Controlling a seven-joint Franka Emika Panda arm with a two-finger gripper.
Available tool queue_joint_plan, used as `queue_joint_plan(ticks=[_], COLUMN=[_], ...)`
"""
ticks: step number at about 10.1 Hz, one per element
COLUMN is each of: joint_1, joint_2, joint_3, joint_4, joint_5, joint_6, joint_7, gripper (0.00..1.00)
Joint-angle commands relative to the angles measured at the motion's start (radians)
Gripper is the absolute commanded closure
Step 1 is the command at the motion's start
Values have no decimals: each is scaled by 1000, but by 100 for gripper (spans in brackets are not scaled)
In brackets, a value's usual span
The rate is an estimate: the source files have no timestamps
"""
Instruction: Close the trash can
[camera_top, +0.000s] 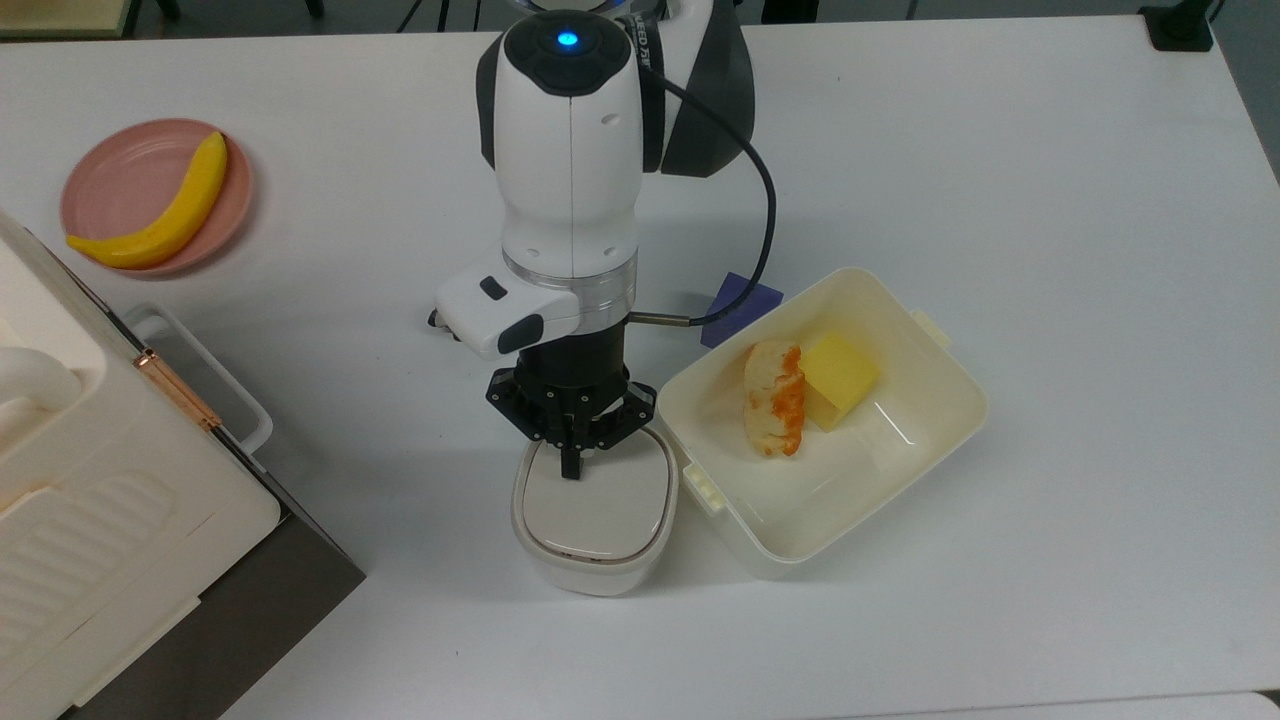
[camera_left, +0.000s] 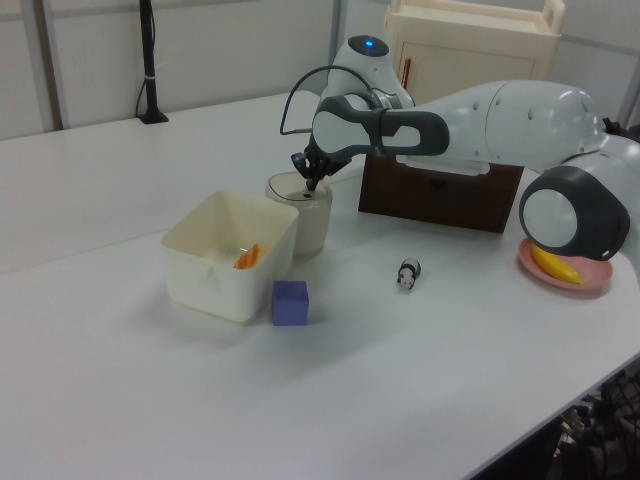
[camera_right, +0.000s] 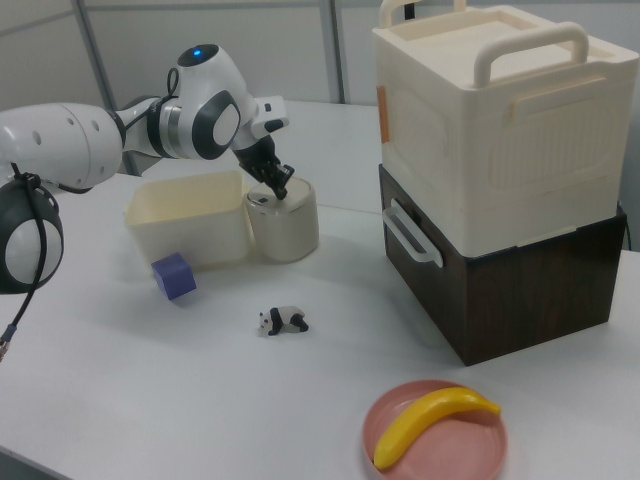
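Seen from the top view: lid flat on trash can (camera_top: 595, 515), at six o'clock from tool (camera_top: 571, 466), fingers pinched together, empty, touching lid. Right view adds panda figurine (camera_right: 284, 320) on counter (camera_right: 150, 390).

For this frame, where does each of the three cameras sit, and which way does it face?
Top view: overhead, looking straight down on the trash can; shows the arm and end effector on the lid.
Left view: low beside the table, tub nearest, arm reaching in from the left view's right.
Right view: opposite side, banana nearest, arm from the right view's left.
All three share the trash can and purple block.
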Motion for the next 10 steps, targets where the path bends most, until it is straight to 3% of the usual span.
queue_joint_plan(ticks=[1,4,5,7,8,10], joint_1=[37,6,-19,-68,-97,-97], joint_2=[16,-51,-106,-250,-326,-440], joint_3=[-9,-7,-1,1,1,-1], joint_4=[-60,-58,-61,-105,-147,-249], joint_5=[13,29,33,129,144,101], joint_6=[-5,-18,-77,-332,-479,-605], joint_7=[-21,-23,-23,-160,-232,-283], gripper=[100,100,90,37,1,0])
